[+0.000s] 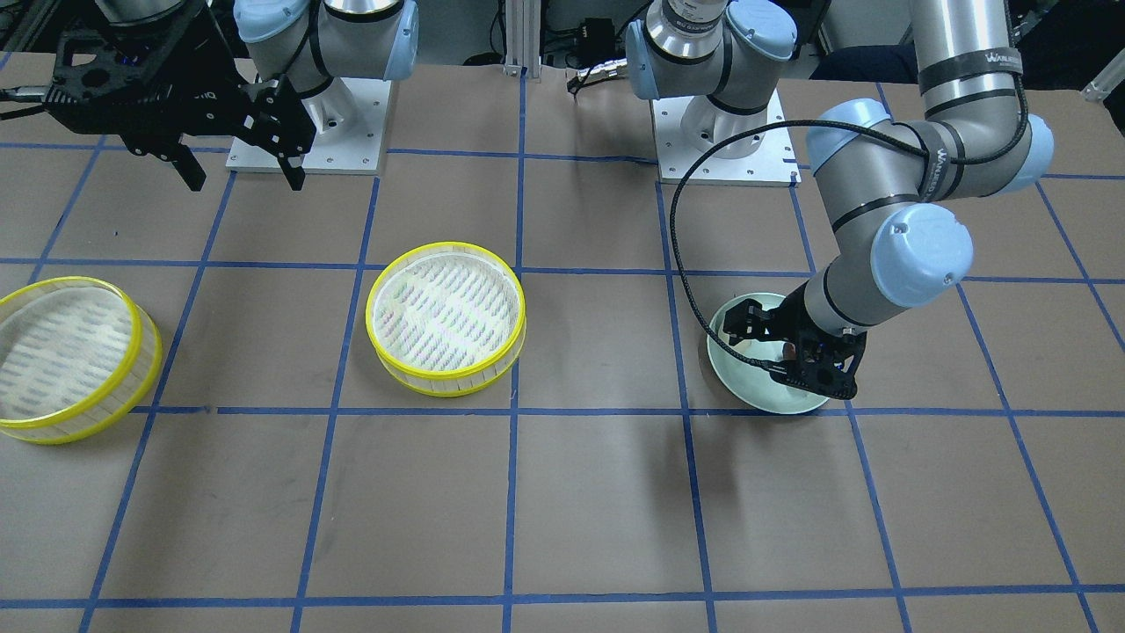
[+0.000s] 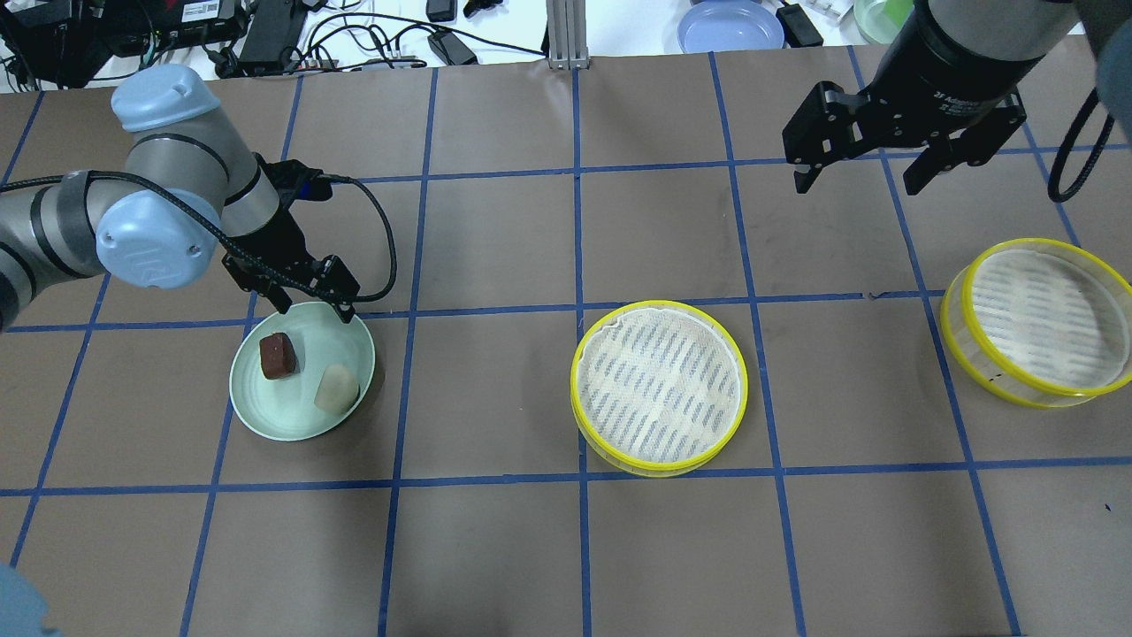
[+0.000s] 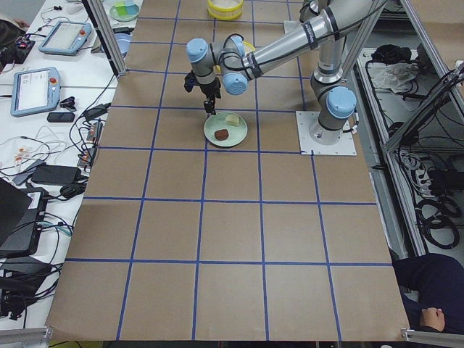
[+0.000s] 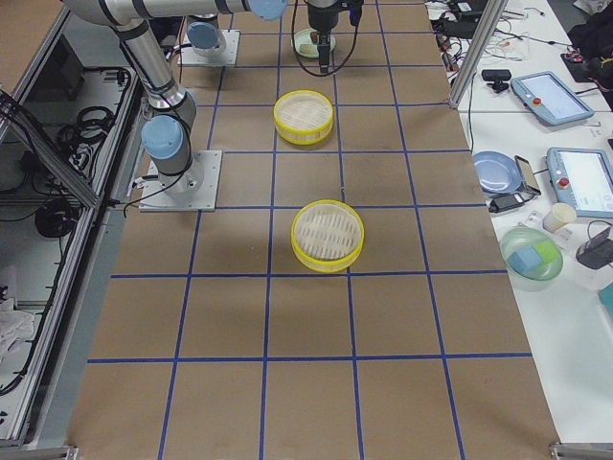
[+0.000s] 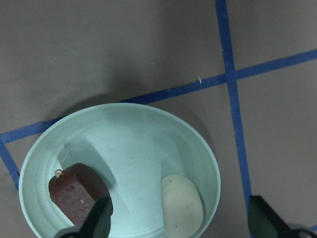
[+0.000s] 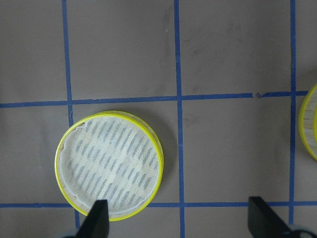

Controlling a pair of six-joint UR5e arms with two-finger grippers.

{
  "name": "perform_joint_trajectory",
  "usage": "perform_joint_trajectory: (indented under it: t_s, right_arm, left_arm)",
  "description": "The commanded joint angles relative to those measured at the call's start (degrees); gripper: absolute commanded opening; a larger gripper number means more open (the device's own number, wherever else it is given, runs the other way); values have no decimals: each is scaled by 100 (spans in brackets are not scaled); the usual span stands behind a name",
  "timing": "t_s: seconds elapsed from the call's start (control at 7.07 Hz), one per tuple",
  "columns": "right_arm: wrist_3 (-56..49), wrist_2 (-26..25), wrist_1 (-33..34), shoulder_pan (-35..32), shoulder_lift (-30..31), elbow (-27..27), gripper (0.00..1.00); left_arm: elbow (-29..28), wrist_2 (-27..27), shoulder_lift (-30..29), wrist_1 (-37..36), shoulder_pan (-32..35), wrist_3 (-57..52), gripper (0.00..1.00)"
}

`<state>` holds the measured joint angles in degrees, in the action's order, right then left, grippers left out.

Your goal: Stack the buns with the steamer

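A brown bun (image 2: 277, 356) and a cream bun (image 2: 336, 389) lie in a green plate (image 2: 265, 416); a middle tray (image 2: 659, 389) and a right tray (image 2: 1039, 323) sit alongside. Beyond, the left gripper (image 2: 314, 308) hovers over the plate's far edge, fingers wide; the right gripper (image 2: 858, 186) hangs raised, fingers wide.

Robotics lab, no question about it. Two grey-and-blue industrial arms, the left arm (image 1: 888, 229) and the right arm (image 1: 325, 35), sit bolted on white base plates (image 1: 756, 163) along the table's (image 1: 598, 510) robot-side edge. Brown paper covers the top, ruled off in a blue tape grid (image 1: 518, 272). Past the operators' edge runs a white bench (image 3: 80, 72) carrying teach pendants (image 3: 35, 90) and tangled cables (image 3: 87, 138). An aluminium frame post (image 2: 559, 31) stands at that edge, and more wiring (image 3: 435, 210) sits behind the robot.
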<state>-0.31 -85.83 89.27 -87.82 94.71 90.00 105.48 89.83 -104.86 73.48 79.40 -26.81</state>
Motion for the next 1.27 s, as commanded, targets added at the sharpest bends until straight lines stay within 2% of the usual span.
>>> perform_joint_trajectory:
  t_s: [0.0,0.14,0.28,0.57,0.71,0.85,0.99,1.13]
  right_arm:
    - [56,-29,20,10,-5,-26,100]
    - [13,31,47,19,-48,-17,100]
    - [-13,-12,90,10,-75,-17,100]
    - [352,-56,56,2,-110,0,100]
    - [382,-108,-14,-7,-128,9,100]
    - [373,-466,-6,-7,-136,87,100]
    - [373,-521,3,-7,-137,279,100]
    - [373,-435,3,-7,-145,334,100]
  left_arm:
    - [113,175,-183,516,-231,-624,89]
    - [122,88,-254,510,-223,-624,88]
    - [113,-504,-333,518,-214,-571,88]
    - [122,-537,-464,518,-214,-580,88]
    - [105,-537,-526,501,-223,-597,75]
    - [87,-511,-588,483,-223,-615,64]
    - [96,-345,-632,466,-232,-606,45]
    - [70,-82,-632,509,-258,-597,0]
